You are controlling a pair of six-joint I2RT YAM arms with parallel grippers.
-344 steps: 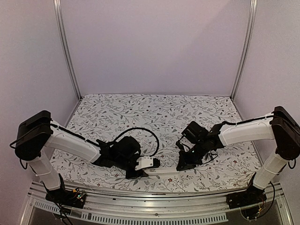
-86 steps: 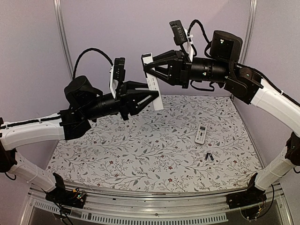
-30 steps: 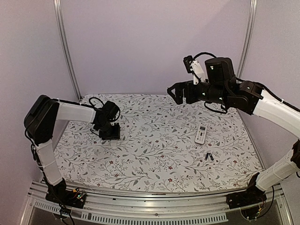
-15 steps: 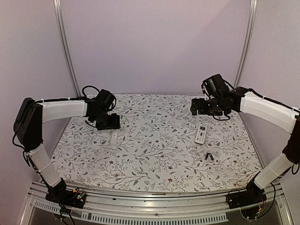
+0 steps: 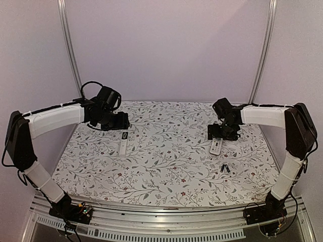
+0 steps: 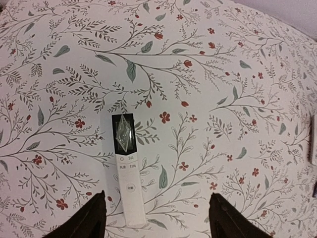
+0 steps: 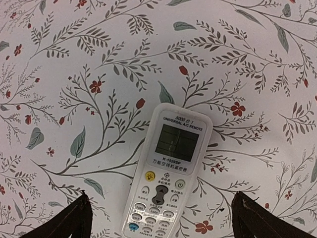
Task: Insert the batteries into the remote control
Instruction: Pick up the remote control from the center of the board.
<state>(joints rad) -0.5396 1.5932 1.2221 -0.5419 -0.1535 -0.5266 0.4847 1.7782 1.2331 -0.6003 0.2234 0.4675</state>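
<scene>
- Left end effector (image 6: 157, 198) spread wide and gripping nothing, poised above the near end of the slim remote (image 6: 128, 173), apart from it.
- Right end effector (image 7: 161, 197) likewise wide apart and empty, poised over the button end of the wide remote (image 7: 168, 183), with fingers (image 7: 74, 218) to either side and clear of it.
- Walled in at 9, 12 and 3 o'clock by pale panels; closed off at 6 o'clock by a metal rail (image 5: 161, 210) along the edge of the table (image 5: 166, 174).
- Plenty of bare floral table between the two remotes, and across the whole 6 o'clock strip ahead of the arm bases.
- Less room toward 3 o'clock, with the wide remote and the batteries (image 5: 224, 169) both on that side, though well short of the table edge.
- Slim remote at 9 o'clock of table centre, face up, long axis along 12–6, dark display end toward 12.
- Wide remote at 3 o'clock of centre, face up, long axis roughly 12–6, tipped slightly toward 1, screen end toward 12.
- Batteries: two dark cells lying just beside each other on the table, at 5 o'clock from the wide remote, near it but apart; too small to tell which way the tips point.
</scene>
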